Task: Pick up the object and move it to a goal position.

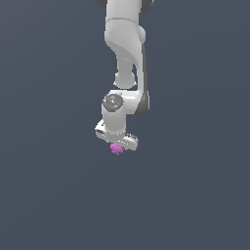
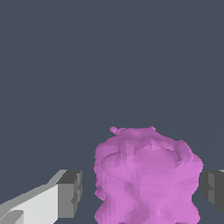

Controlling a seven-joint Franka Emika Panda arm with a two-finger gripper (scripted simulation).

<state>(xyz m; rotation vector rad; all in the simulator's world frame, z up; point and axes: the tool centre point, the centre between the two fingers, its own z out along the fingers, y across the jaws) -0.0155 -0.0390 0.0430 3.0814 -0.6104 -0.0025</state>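
Magenta-pink and knobbly, the object (image 2: pixel 146 177) sits between the two dark finger pads (image 2: pixel 72 192) in your wrist view, and that placement makes sense: the arm has the gripper (image 1: pixel 117 142) pointed straight down over it so the fingers can straddle the lump on both sides. On one side you can see a clear strip of grey floor between the pad and the blob; on the other, the pad at the frame's edge looks just beside or touching the blob, and you cannot tell which. So treat the pincer as spread around the object and not clamped on it. In the exterior view the object (image 1: pixel 116 148) peeks out just under the white hand, low against the plain slate-grey surface (image 1: pixel 49 195), and whether it rests on that surface or hangs clear of it cannot be told. My reading is that you are at the grasp step, with the carry to the goal not begun; no goal marker shows. No brand, label or writing is readable anywhere.
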